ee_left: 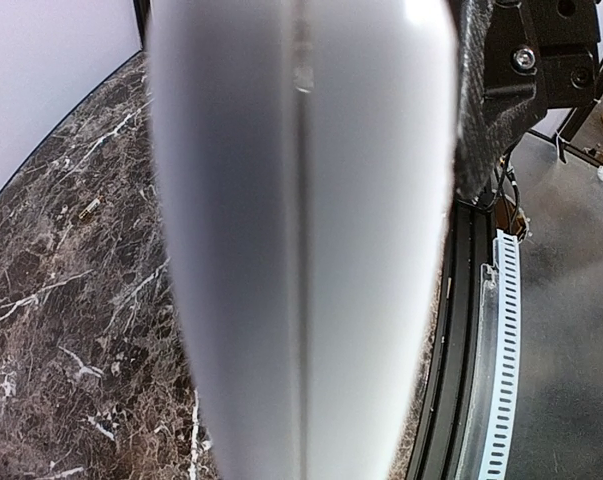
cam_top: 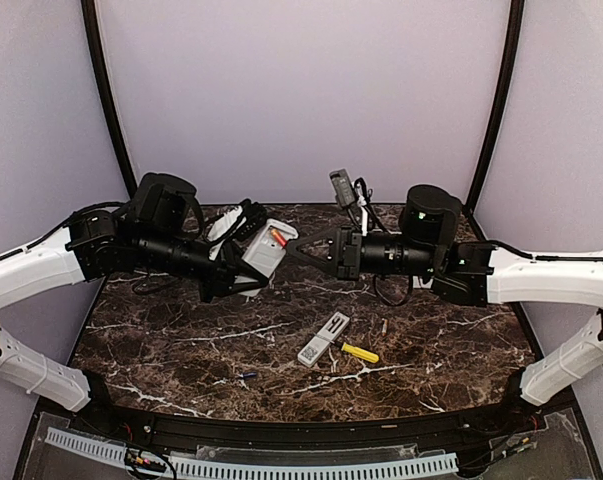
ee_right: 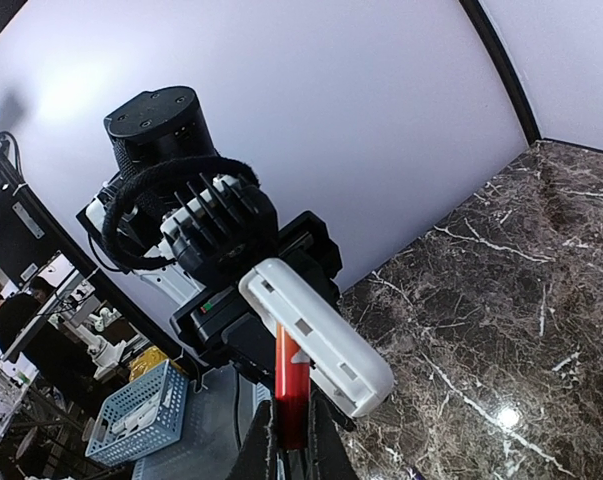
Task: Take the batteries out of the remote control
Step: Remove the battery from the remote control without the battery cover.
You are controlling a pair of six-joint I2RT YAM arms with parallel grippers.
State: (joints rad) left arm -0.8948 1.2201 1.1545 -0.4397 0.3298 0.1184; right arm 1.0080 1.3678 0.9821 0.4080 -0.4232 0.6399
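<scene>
The white plastic slab-shaped remote control (ee_right: 316, 335) hangs clamped in the left gripper (cam_top: 241, 270), and the slim red-wrapped cylindrical battery (ee_right: 291, 380) juts from near the remote's upper end, its long axis running straight into the right gripper (ee_right: 293, 440), which is pinched onto it.

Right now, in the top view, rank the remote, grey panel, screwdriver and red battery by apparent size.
1. remote, but it is raised nearer the camera, so unsure.
2. grey panel, lying flat.
3. screwdriver, close to the panel in length.
4. red battery, clearly smallest.
</scene>
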